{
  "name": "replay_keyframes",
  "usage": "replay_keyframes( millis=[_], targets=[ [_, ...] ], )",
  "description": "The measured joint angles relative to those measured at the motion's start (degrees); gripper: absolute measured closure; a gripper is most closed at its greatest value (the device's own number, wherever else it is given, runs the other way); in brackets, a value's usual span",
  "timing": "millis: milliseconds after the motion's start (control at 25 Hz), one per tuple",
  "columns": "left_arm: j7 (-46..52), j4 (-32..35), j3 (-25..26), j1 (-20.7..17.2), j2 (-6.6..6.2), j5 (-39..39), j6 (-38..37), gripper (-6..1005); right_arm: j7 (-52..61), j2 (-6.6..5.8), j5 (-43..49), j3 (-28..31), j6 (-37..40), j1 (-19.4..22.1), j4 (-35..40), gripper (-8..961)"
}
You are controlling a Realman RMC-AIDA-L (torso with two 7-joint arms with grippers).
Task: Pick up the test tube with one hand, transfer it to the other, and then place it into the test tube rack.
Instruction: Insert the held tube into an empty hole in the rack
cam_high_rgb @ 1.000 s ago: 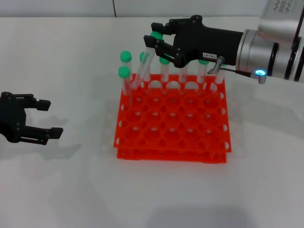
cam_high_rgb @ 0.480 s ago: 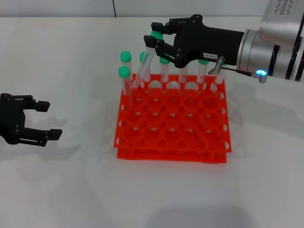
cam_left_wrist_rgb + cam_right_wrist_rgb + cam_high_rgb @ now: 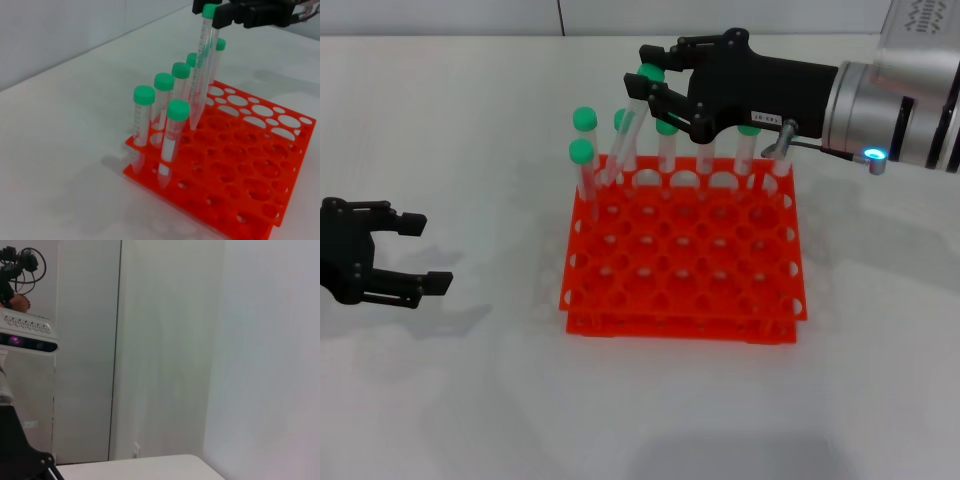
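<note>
My right gripper [image 3: 646, 76] hangs over the back left of the orange test tube rack [image 3: 680, 262], shut on the green-capped top of a test tube [image 3: 627, 132]. The tube slants down and to the left, and its tip is at a back-row hole. In the left wrist view the same test tube [image 3: 202, 65] leans with its tip at the rack [image 3: 250, 167], held from above by the right gripper [image 3: 235, 12]. My left gripper [image 3: 424, 252] hangs above the table far to the left of the rack, open and holding nothing.
Several other green-capped tubes [image 3: 583, 160] stand in the rack's back row and left column, close around the held tube. The rest of the holes show no tubes. White table surrounds the rack. The right wrist view shows mostly a wall.
The right wrist has risen very slightly. The tube, rack and left gripper look unchanged.
</note>
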State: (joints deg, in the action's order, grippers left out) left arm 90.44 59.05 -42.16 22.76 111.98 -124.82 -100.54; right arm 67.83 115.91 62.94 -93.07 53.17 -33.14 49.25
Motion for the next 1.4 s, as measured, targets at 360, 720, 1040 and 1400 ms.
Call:
replay_keyframes(
  millis=[360,720,1040,1400],
  targets=[
    [-0.09,0.01,-0.03,0.17,0.0,0.02,0.0,124,-1.28,-0.21,0.28,0.18,-0.34,0.49,0.34,674],
    [-0.09,0.02,-0.03,0.0,0.04,0.02,-0.01,124,-3.55,-0.13,0.4,0.09,-1.0,0.62,0.32,674],
    [-0.09,0.0,-0.03,-0.04,0.09,0.02,-0.01,124,-4.44,0.11,0.52,-0.89,-2.05,0.73,-0.4,674],
    [-0.53,-1.24,-0.03,0.3,0.11,0.02,0.45,124,-4.46,0.3,0.18,-2.13,-2.56,0.29,-0.97,674]
  ],
)
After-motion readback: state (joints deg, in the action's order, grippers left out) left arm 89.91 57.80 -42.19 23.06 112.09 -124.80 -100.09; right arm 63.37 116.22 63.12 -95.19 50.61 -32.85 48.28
